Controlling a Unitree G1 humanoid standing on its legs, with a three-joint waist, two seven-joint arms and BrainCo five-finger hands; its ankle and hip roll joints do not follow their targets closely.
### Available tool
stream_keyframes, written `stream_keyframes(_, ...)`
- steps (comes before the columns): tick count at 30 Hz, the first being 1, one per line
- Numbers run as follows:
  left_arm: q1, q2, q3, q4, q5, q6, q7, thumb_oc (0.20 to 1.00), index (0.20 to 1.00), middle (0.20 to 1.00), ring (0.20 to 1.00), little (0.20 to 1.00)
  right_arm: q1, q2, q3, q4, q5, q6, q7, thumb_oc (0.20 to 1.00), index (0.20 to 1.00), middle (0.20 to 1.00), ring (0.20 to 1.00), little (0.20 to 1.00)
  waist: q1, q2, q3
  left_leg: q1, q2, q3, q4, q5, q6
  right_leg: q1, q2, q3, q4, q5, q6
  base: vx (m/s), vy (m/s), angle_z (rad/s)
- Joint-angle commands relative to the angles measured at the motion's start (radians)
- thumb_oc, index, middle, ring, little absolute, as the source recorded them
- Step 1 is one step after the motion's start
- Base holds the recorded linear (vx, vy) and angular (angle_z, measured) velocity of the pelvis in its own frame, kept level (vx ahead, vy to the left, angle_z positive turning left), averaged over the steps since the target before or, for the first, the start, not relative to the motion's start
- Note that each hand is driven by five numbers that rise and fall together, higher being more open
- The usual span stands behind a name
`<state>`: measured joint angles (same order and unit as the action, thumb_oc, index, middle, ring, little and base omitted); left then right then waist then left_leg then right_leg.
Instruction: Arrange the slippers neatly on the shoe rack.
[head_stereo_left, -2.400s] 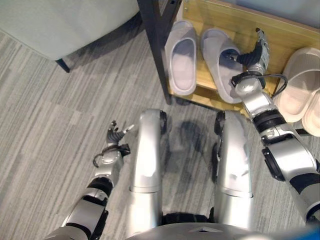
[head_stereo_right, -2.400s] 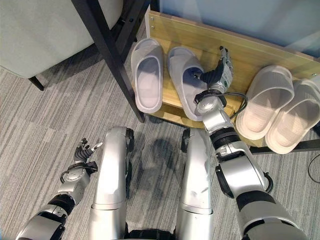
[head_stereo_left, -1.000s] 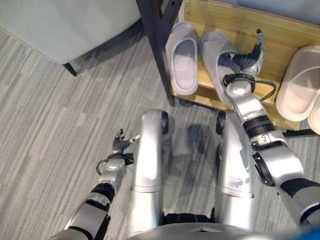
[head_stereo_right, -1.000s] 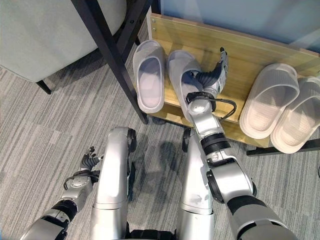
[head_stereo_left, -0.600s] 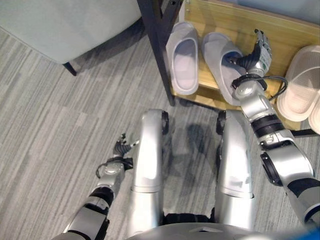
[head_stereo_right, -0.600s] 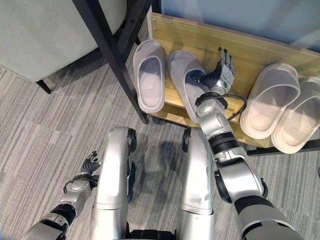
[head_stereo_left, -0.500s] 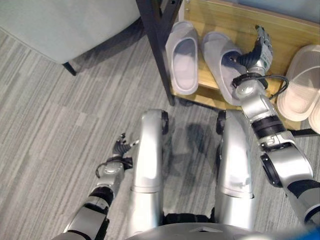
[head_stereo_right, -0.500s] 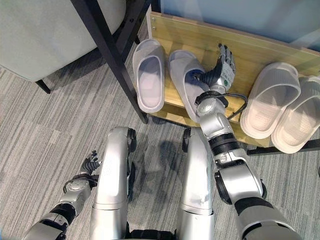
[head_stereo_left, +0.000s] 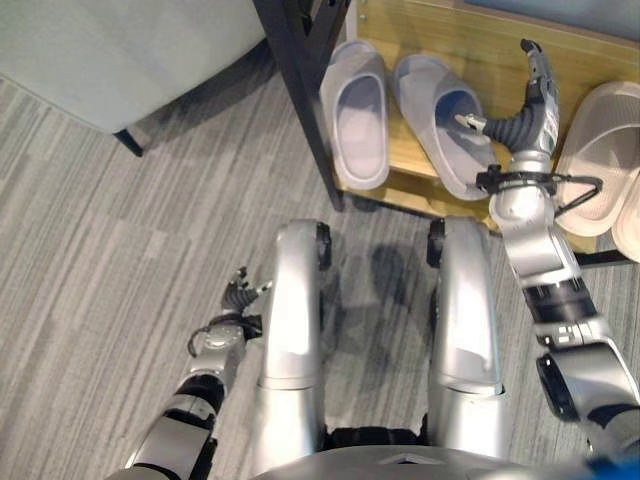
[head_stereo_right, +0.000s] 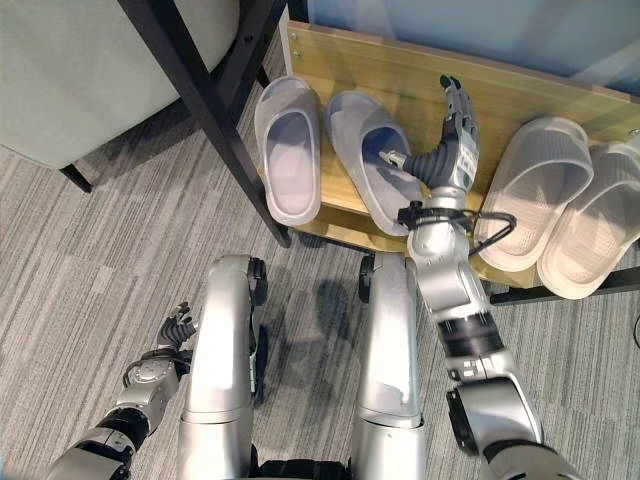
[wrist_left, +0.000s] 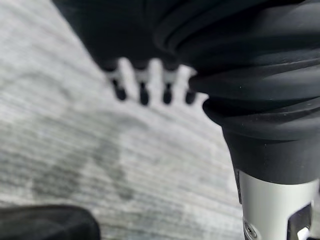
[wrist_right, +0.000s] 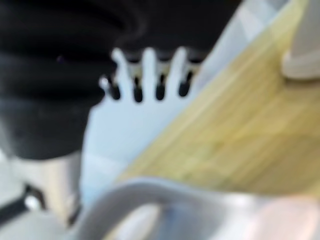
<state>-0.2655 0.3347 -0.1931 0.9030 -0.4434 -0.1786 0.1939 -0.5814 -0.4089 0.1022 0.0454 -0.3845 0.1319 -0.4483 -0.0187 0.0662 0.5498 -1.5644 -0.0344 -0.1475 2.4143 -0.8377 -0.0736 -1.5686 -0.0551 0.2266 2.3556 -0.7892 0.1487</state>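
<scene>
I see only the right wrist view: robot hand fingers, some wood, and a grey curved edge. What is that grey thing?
Observer: It is the right grey slipper of a pair on the wooden shoe rack; the right robot hand is beside it with fingers straight.
Operator: Is the slipper straight?
Observer: No, it lies angled, its heel end reaching the rack's front edge, while the left grey slipper points more directly at the rack's back.
Operator: Are other slippers there?
Observer: Yes, two beige slippers lie on the robot's right.
Operator: And the left robot hand?
Observer: The left robot hand hangs low over the carpet, holding nothing.
</scene>
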Motion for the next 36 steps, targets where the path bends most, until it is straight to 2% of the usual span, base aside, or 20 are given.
stream_keyframes(1, 0.075, 0.019, -0.036, -0.052, 0.027, -0.021, -0.001, 1.000, 1.000, 1.000, 1.000, 1.000, -0.016, -0.044, -0.001, -0.111, 0.011, -0.072, -0.004, 1.000, 1.000, 1.000, 1.000, 1.000, 0.057, -0.005, -0.030, -0.004, -0.059, 0.071, 0.059, 0.032, 0.121, 0.064, 0.023, 0.088, 0.021, 0.205, -0.156, 0.00, 0.000, 0.00)
stream_keyframes(8, 0.100, 0.023, -0.032, -0.065, 0.058, -0.029, 0.012, 1.000, 1.000, 1.000, 1.000, 1.000, 0.133, -0.015, 0.011, -0.256, 0.047, -0.143, 0.032, 1.000, 1.000, 1.000, 1.000, 1.000, 0.044, -0.013, -0.030, -0.004, -0.055, 0.070, 0.056, 0.028, 0.120, 0.060, 0.026, 0.093, 0.023, 0.206, -0.158, 0.00, 0.000, 0.00)
stream_keyframes(19, 0.117, 0.030, -0.053, -0.095, 0.100, -0.049, 0.049, 1.000, 1.000, 1.000, 1.000, 1.000, 0.300, 0.026, 0.051, -0.344, 0.126, -0.223, 0.033, 1.000, 1.000, 1.000, 1.000, 1.000, 0.032, -0.016, -0.030, -0.005, -0.049, 0.077, 0.051, 0.026, 0.119, 0.054, 0.027, 0.094, 0.026, 0.204, -0.159, 0.00, 0.000, 0.00)
stream_keyframes(20, 0.132, 0.034, -0.050, -0.106, 0.107, -0.060, 0.062, 1.000, 1.000, 1.000, 1.000, 1.000, 0.359, 0.023, 0.051, -0.363, 0.141, -0.247, 0.029, 1.000, 1.000, 1.000, 1.000, 1.000, 0.028, -0.019, -0.030, -0.005, -0.044, 0.077, 0.048, 0.026, 0.118, 0.051, 0.027, 0.096, 0.026, 0.203, -0.161, 0.00, 0.000, 0.00)
stream_keyframes(27, 0.147, 0.038, -0.040, -0.111, 0.110, -0.069, 0.075, 1.000, 1.000, 1.000, 1.000, 1.000, 0.431, 0.010, 0.074, -0.358, 0.190, -0.269, 0.042, 1.000, 1.000, 1.000, 1.000, 1.000, 0.023, -0.021, -0.030, -0.005, -0.042, 0.077, 0.044, 0.024, 0.116, 0.045, 0.027, 0.098, 0.027, 0.201, -0.163, 0.00, 0.000, 0.00)
stream_keyframes(36, 0.138, 0.040, -0.046, -0.109, 0.119, -0.069, 0.083, 1.000, 1.000, 1.000, 1.000, 1.000, 0.429, 0.018, 0.121, -0.349, 0.256, -0.284, 0.069, 1.000, 1.000, 1.000, 1.000, 1.000, 0.024, -0.018, -0.030, -0.005, -0.039, 0.075, 0.039, 0.027, 0.114, 0.048, 0.027, 0.097, 0.022, 0.204, -0.158, 0.00, 0.000, 0.00)
